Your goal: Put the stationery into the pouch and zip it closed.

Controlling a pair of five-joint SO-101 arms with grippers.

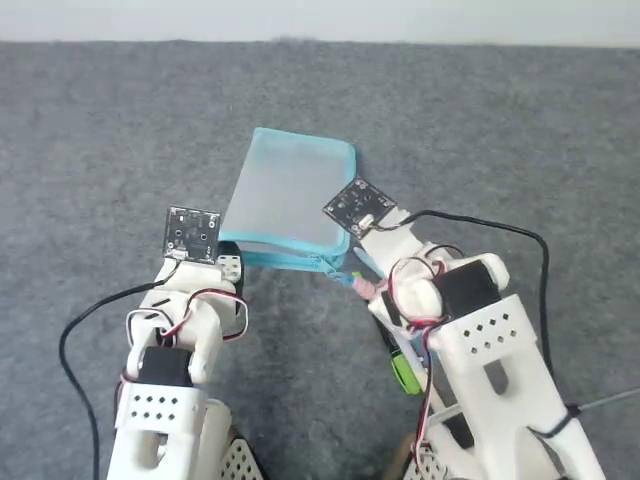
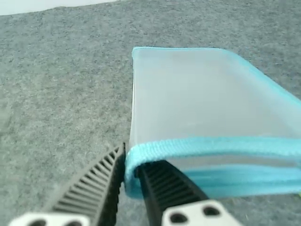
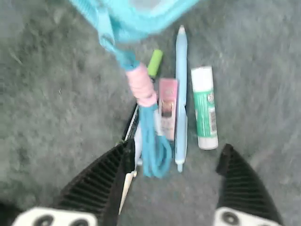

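Under right arm [image 1: 470, 330], stationery [image 1: 405, 372] mostly hidden, left gripper [image 2: 130, 160] pinching pouch [image 2: 197, 99]

- A grey, felt-like cover [image 1: 100, 130] lies over the whole table, its surface coarse, speckled and fibrous.
- The cover's far edge runs straight across the top of the high view.
- Beyond that edge is a pale, plain strip [image 1: 320, 20]; whether it is wall or bare tabletop cannot be told.
- The left wrist view has the same strip past the cover's far edge.
- The light is soft and even, with faint, short shadows on the cover.
- No glare or bright patches fall on it.
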